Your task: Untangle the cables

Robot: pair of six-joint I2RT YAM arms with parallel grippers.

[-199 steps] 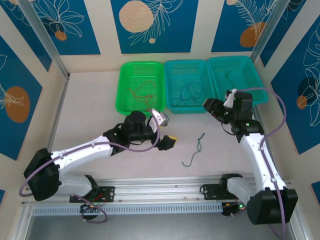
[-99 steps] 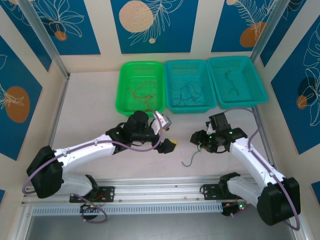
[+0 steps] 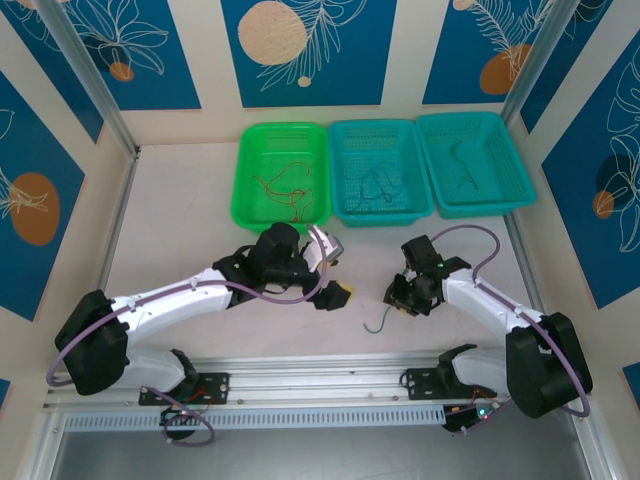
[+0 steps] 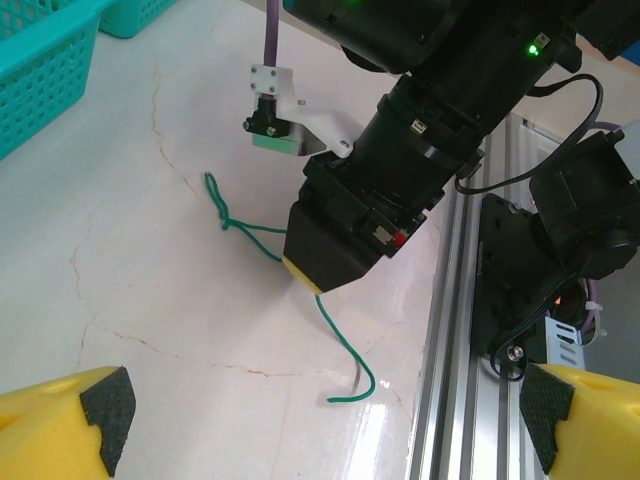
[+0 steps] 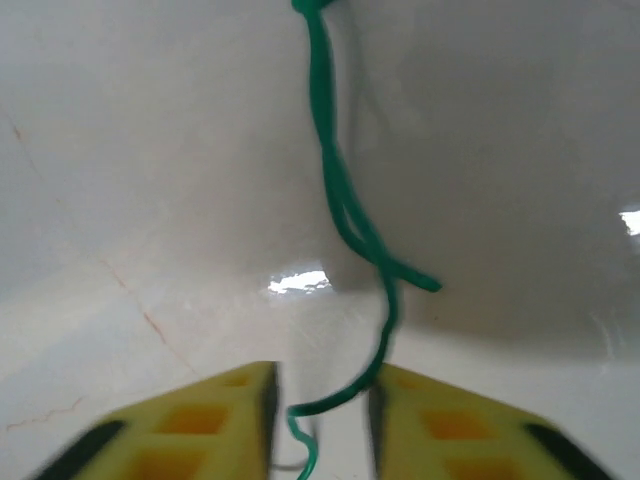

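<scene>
Looking from above, the green cable [image 3: 376, 324] lies on the surface [image 3: 200, 220], its upper end beneath the right gripper [image 3: 395, 298]. Left wrist: the left gripper [image 4: 320, 420] gapes wide, apart from it. Right wrist: narrow jaws straddle the cable; grip unclear.

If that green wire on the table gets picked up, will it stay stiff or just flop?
Probably floppy: the green cable lies in loose curves with a small kink, so it should droop either side of the jaws. Likely very light, being hair-thin beside the right gripper. It may slip from a loose grip, as it looks smooth.
</scene>
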